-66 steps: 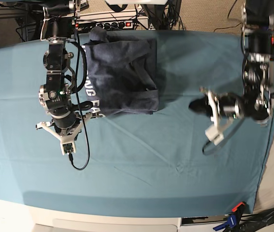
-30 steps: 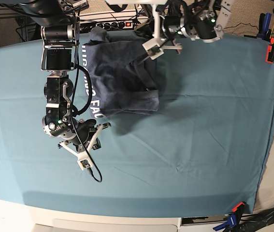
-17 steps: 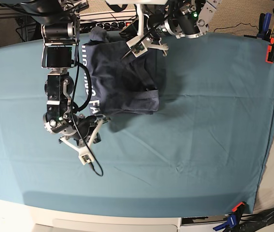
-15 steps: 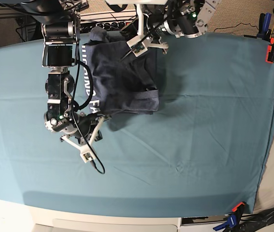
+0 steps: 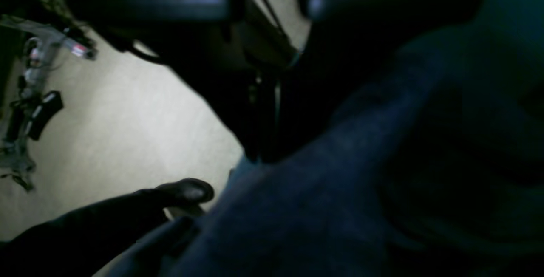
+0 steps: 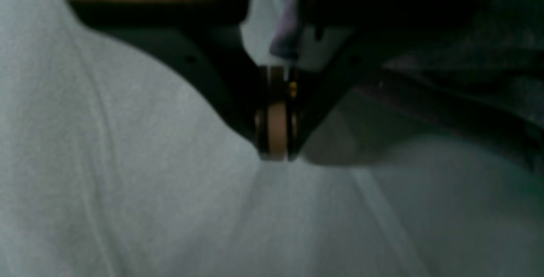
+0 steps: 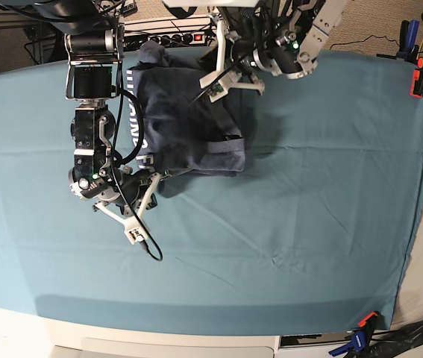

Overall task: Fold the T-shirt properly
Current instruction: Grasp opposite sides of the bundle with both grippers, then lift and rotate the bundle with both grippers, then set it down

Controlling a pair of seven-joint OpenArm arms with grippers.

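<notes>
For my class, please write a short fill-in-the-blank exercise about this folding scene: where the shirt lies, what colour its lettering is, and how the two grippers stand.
1. The folded T-shirt lies on a ____ table cloth.
2. The lettering along the T-shirt's edge is ____ in colour.
3. The right gripper has its jaws ____, tips down above the table cloth beside the T-shirt.
4. The left gripper hangs over the ____, near its far edge.

Missing words: teal; white; shut; T-shirt

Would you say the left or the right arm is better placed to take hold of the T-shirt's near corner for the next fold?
Probably the right: its shut right gripper hovers above the teal cloth beside the T-shirt's near corner, while the left gripper hovers shut over the far edge.
</notes>
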